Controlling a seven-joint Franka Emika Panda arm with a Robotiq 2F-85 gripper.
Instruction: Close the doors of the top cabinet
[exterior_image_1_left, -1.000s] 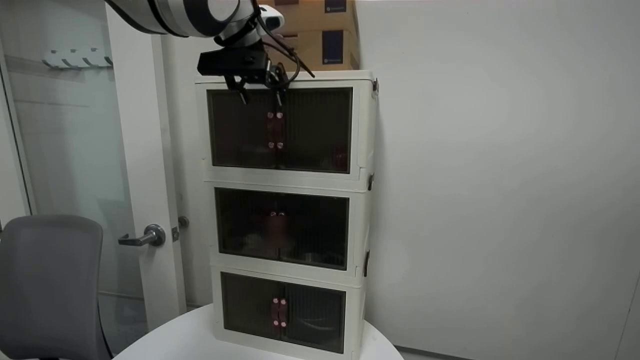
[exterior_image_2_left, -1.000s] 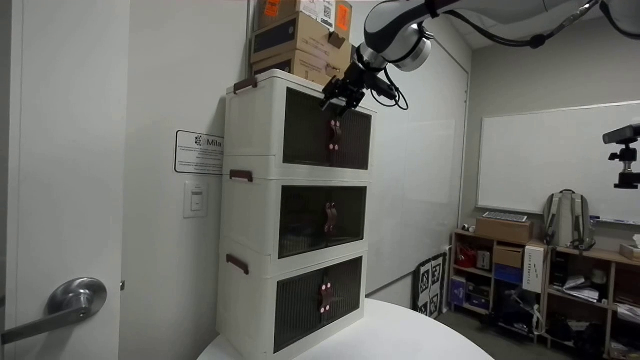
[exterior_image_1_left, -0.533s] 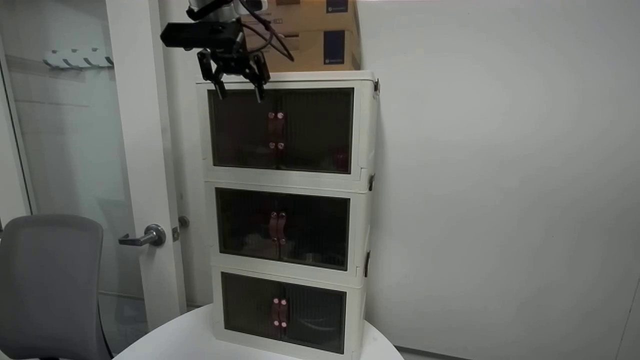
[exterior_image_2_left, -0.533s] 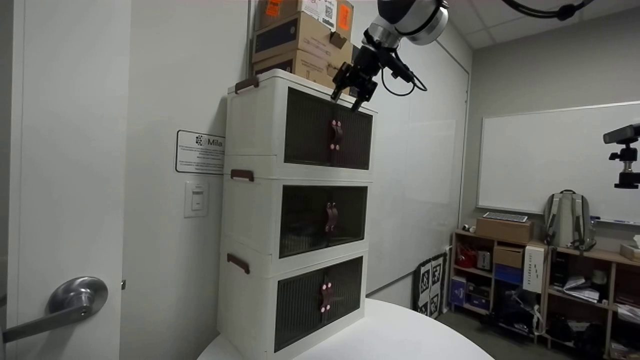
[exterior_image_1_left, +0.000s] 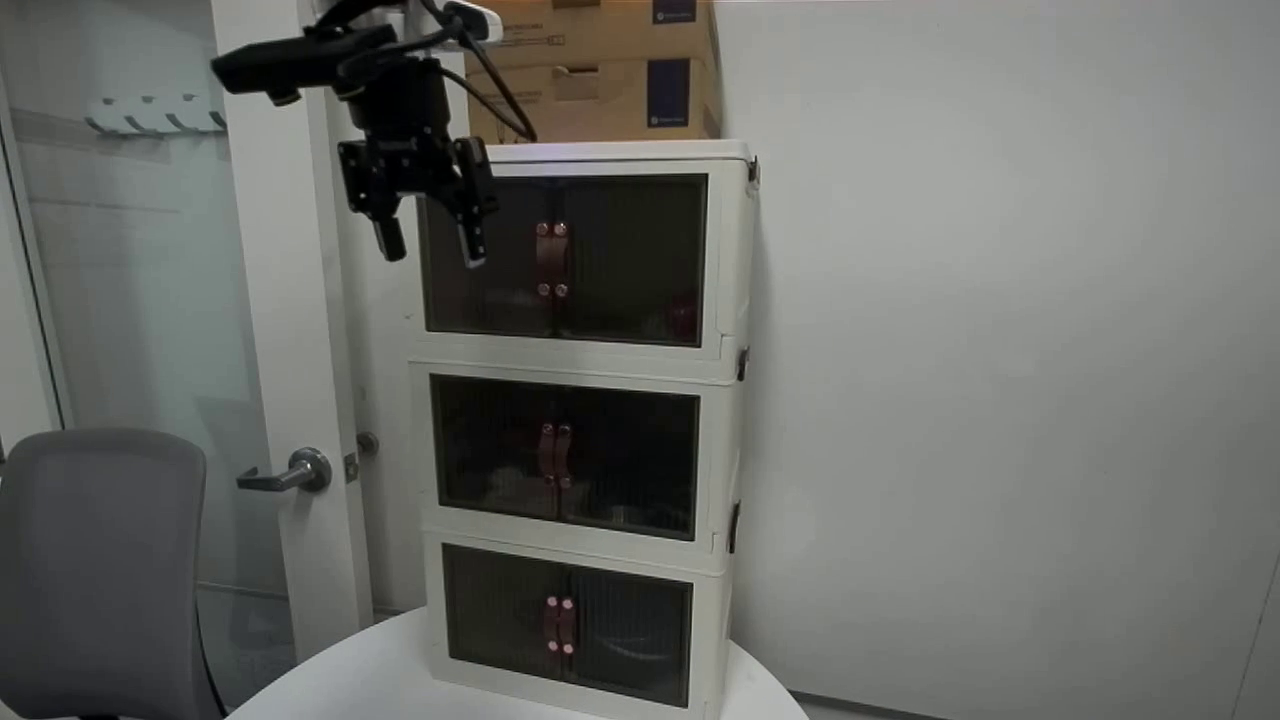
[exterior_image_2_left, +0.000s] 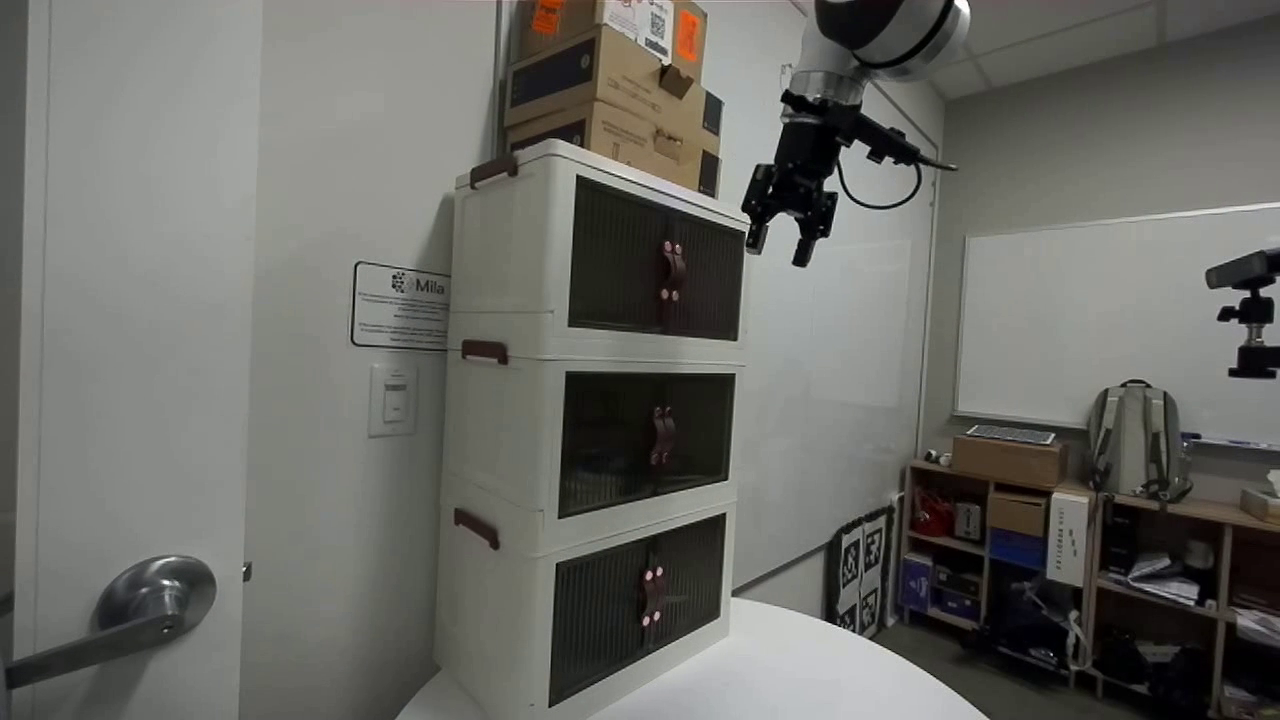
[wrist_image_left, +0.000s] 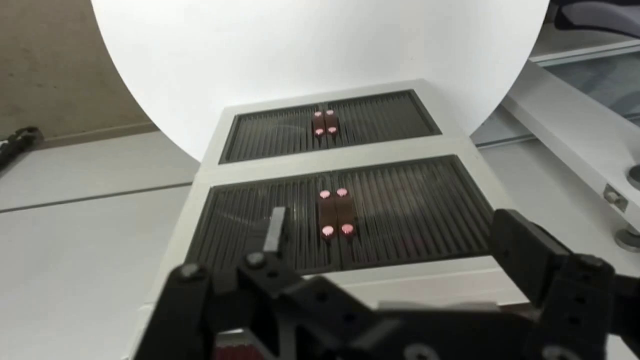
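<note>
- Farther out from the doors (exterior_image_1_left: 620, 260) than half a second ago, the hand (exterior_image_1_left: 432, 248) now points more nearly straight down; the doors themselves show no change.
- Wide apart, its fingers (wrist_image_left: 275, 230) hold nothing.
- Beyond the hand, and apart from it, the doors sit in the top cabinet (exterior_image_2_left: 505, 240), meeting at the seam with their handles (exterior_image_2_left: 674, 268) side by side; both look flush, so I judge the closing done or all but done.
- Backing off seems to be the step: draw the hand straight out from the doors before any sideways move, so that no finger hooks a handle and drags a door ajar.
- Mind the boxes (exterior_image_1_left: 592, 90) beyond the hand, on the top cabinet: rising is safer once the hand is well apart from them.
- Below the hand, the lower doors (exterior_image_1_left: 625, 460) look closed too and need no touch.
- Should a door prove ajar, bring the fingers together first, then press gently near the seam, beside the handles and square to the door; a hard shove up here could rock the stack (exterior_image_2_left: 500, 430) on its tabletop (exterior_image_2_left: 820, 660), far below the hand.
</note>
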